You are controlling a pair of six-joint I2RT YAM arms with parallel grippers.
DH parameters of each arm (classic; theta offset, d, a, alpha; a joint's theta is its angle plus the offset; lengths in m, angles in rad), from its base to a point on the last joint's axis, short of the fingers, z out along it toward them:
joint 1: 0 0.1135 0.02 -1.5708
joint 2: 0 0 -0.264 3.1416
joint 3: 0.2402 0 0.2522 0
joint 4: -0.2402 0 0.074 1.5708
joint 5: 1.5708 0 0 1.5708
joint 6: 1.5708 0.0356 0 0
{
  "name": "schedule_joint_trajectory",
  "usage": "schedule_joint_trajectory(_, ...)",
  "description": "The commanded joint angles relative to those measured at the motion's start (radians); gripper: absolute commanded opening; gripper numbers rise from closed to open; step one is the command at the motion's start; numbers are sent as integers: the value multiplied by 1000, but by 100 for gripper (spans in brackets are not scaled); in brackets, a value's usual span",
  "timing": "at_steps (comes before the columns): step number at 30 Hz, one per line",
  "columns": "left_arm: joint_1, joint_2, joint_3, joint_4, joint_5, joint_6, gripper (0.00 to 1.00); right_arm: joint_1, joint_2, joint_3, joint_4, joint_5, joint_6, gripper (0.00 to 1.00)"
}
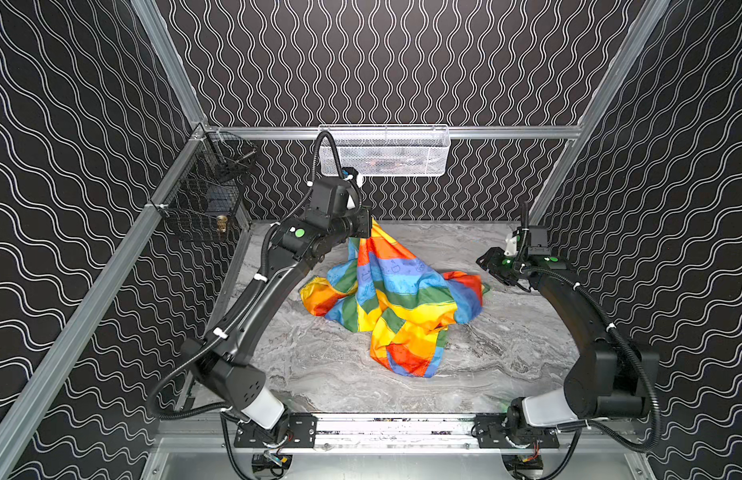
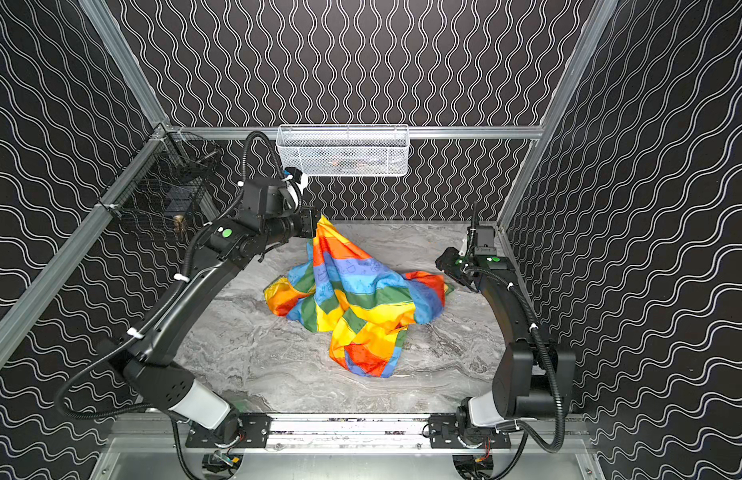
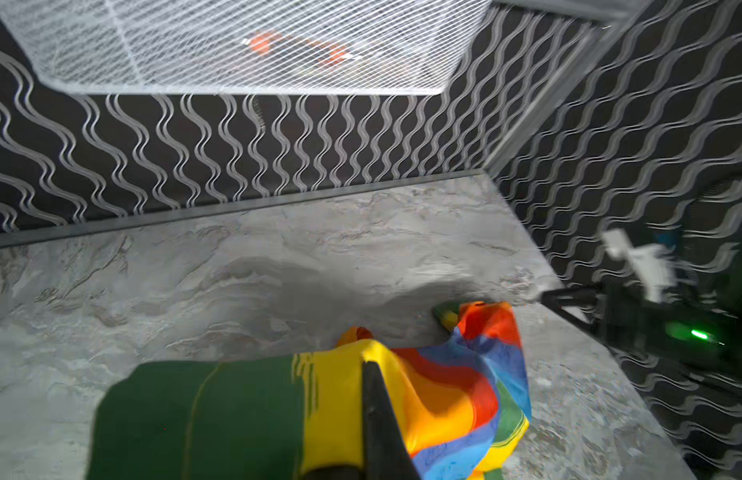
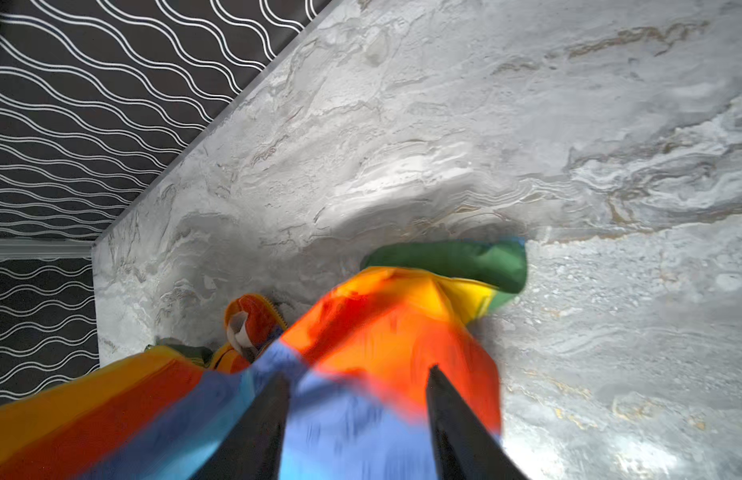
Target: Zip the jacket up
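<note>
Looking down in both top views, we found the jacket (image 1: pixel 394 299) (image 2: pixel 352 299) bunched in a crumpled heap near the middle of the marble table (image 1: pixel 319 374). Its rainbow stripes faced outward, and one part was drawn up into a peak toward the back wall. The left gripper (image 1: pixel 368 227) was pinching that peak, jaws pressed together on the fabric. In the left wrist view, green and yellow cloth lay draped against its one visible dark finger (image 3: pixel 375 415).

The right gripper (image 1: pixel 500 266) hovered low over the table, just beside the jacket's right-hand end. In the right wrist view its two fingers (image 4: pixel 253 428) stood spread, with blurred orange and blue cloth lying between and beneath them. We judged that it gripped nothing, though the blur left us unsure whether cloth brushed a finger.

As for progress, we judged the task barely begun. Nowhere did we see the two front edges laid side by side, and no slider or pull showed in any view. Only in the right wrist view did a short toothed edge (image 4: pixel 279 319), perhaps part of the orange zipper, peek out beside a white tab (image 4: pixel 238 332). Nearly everything was left to do: spreading the garment flat, finding the zipper's foot, seating one side in the slider, and drawing it up. With fabric this thin and slippery, we expected the spreading alone to take several regrasps.
</note>
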Motion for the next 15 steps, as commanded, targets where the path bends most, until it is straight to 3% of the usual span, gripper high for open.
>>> schedule_joint_trajectory(1,30,37,10,13,-14,-9,0,0,-43,-20,35,3,-4,63)
schedule_joint_trajectory(4,75,85,7,37,-7,-25,0,0,-109,-41,16,2,-16,65)
schedule_joint_trajectory(8,155,154,-3,69,15,-67,0,12,-200,-115,9,-88,-15,58)
schedule_joint_trajectory(15,259,303,7,130,50,-123,0,168,-322,-314,-26,-122,48,59)
